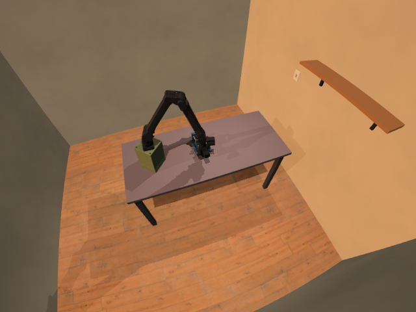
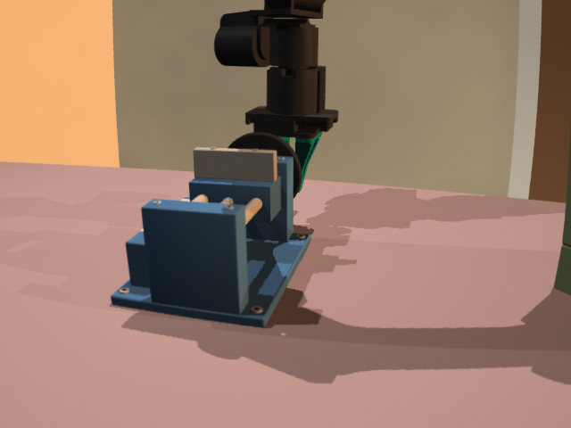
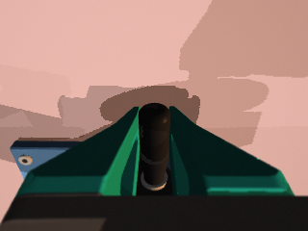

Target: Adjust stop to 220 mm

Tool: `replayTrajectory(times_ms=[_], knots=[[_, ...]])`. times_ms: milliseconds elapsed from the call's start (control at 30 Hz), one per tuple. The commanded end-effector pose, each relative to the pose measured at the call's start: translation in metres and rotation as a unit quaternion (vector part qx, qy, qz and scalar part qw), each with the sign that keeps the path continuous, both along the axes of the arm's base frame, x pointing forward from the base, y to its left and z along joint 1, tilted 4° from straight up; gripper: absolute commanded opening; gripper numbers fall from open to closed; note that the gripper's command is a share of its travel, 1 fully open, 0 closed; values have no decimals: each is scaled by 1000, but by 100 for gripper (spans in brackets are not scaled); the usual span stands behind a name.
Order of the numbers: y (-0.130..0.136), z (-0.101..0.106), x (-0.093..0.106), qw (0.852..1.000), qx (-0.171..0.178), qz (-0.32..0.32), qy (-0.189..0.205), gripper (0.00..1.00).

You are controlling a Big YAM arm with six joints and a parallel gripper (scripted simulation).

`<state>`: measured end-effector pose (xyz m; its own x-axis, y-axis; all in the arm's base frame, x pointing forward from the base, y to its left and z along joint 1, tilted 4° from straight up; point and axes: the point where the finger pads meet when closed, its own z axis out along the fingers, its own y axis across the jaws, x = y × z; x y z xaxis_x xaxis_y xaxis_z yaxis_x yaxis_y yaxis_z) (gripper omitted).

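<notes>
The green-fingered gripper (image 2: 302, 160) (image 3: 154, 116) is nearly closed, on the round black handle (image 3: 154, 140) of the black disc handwheel (image 2: 298, 168), behind the grey stop block (image 2: 235, 164). Turning seems in hand; next needs checking 220 mm. Only the wrist view shows the handle between the fingers.

Taking the blue base plate (image 2: 272, 291) as landmark: it lies on the pinkish table (image 2: 415, 387). A blue end block (image 2: 195, 258) stands upright on its near end. Above its far part sits a gray plate (image 2: 234, 164) atop a blue carriage (image 2: 227, 189). Beyond its far end, a dark handwheel (image 2: 297, 168) stands upright, partly hidden, the green-fingered claw (image 2: 298, 186) beside it.
</notes>
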<state>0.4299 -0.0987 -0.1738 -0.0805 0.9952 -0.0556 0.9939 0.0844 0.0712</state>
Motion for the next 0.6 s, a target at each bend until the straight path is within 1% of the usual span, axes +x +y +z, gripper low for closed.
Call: replayTrajectory(times_ms=[0,133,367,567], knots=[[-9,19,-7,1000,-5,-1,1,6],[-8,24,-8,1000,-5,-1,1,6],[-8,26,-9,1000,-5,-1,1,6],[-8,38,-10,1000,-5,-2,1,6]])
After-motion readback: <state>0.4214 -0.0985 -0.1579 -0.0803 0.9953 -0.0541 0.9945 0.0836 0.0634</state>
